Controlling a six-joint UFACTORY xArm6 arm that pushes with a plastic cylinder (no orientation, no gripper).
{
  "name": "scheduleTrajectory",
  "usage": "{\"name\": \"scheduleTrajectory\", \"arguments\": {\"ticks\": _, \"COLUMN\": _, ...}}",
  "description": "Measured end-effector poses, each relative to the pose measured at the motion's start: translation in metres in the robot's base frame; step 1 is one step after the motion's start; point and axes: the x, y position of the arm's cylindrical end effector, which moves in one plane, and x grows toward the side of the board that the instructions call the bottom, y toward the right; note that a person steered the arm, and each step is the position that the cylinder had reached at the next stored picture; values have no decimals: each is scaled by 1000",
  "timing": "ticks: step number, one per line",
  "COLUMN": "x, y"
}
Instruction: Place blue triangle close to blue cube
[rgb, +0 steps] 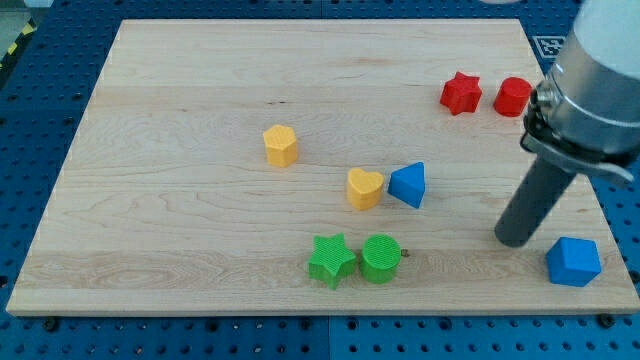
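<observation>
Fingers are something I lack: my arm ends in a straight dark rod, so nothing opens, closes or grips, and it has hold of nothing. Its lower end, my tip (516, 238), rests on the wooden worktop (180, 150) at the view's right, just up and left of the blue cube (573, 261) and apart from it. The blue triangle (408, 185) lies near the middle of the worktop, well to the left of my tip and well apart from the blue cube. A yellow heart (364, 188) sits just beside the triangle on its left. Further up and left stands a yellow hexagon (281, 145). Below the heart, a green star (332, 259) and a green cylinder (380, 258) sit side by side, touching or nearly so. At the upper right are a red star (460, 93) and a second red block (513, 96), partly hidden behind my arm.
</observation>
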Motion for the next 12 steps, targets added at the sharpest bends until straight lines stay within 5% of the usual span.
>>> {"name": "scheduleTrajectory", "arguments": {"ticks": 3, "x": 22, "y": 48}}
{"name": "scheduleTrajectory", "arguments": {"ticks": 6, "x": -14, "y": -95}}
{"name": "scheduleTrajectory", "arguments": {"ticks": 7, "x": -53, "y": -107}}
{"name": "scheduleTrajectory", "arguments": {"ticks": 9, "x": -65, "y": -31}}
{"name": "scheduleTrajectory", "arguments": {"ticks": 12, "x": -102, "y": -141}}
